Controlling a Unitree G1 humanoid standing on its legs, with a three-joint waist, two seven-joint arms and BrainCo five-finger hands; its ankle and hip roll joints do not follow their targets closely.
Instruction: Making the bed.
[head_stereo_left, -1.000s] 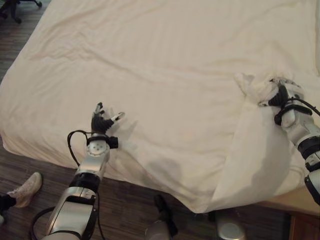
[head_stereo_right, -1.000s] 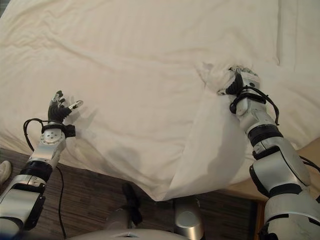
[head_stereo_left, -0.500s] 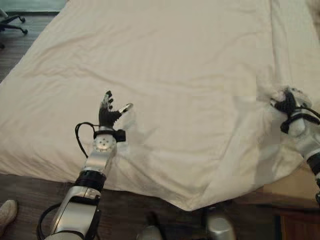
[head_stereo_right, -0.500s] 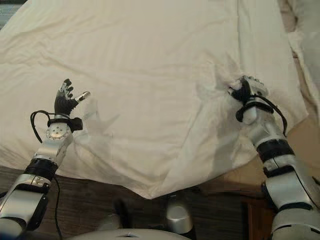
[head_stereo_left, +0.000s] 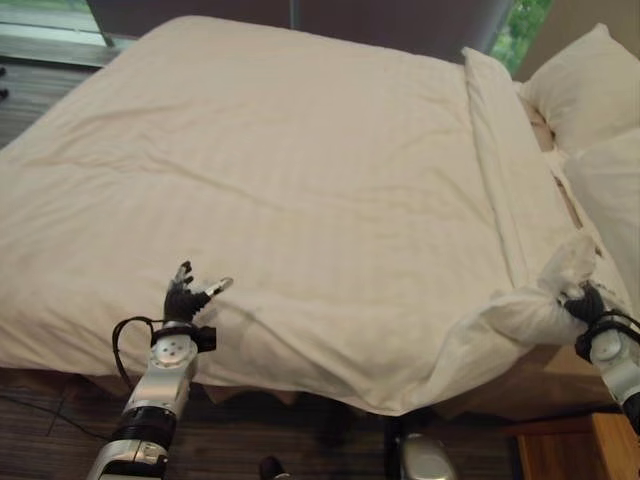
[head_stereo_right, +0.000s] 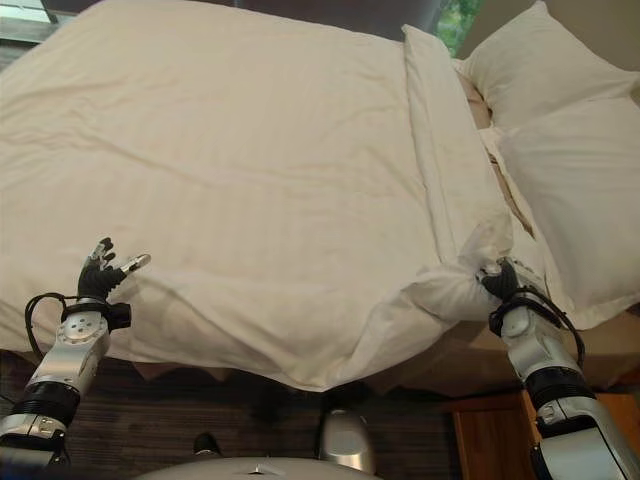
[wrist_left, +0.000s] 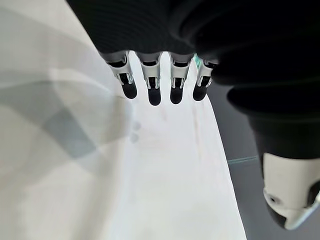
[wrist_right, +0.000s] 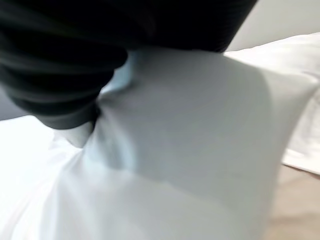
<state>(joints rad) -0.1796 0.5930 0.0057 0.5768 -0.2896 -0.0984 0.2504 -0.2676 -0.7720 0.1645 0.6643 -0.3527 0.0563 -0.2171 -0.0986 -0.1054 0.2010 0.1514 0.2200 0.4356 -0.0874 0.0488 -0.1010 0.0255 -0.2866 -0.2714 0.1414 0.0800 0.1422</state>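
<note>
A cream duvet (head_stereo_left: 300, 190) covers the bed, with a folded band along its head end. My right hand (head_stereo_right: 503, 287) is shut on the duvet's near head-end corner (head_stereo_right: 455, 290), bunched and stretched toward the bed's right edge. In the right wrist view the bunched cloth (wrist_right: 200, 130) hangs against the hand's dark cover. My left hand (head_stereo_left: 183, 300) hovers open over the near edge of the duvet, fingers spread, holding nothing. The left wrist view has its straight fingers (wrist_left: 151, 82) above the cloth.
Two white pillows (head_stereo_right: 560, 130) lie at the head of the bed on the right. A wooden nightstand (head_stereo_right: 485, 440) stands below my right arm. Dark wood floor (head_stereo_left: 60, 440) runs along the bed's near side.
The camera has tilted up, so the pillows and far edge show. My right hand has dragged the held corner rightward and toward the bed's near right edge. The left hand stays open.
</note>
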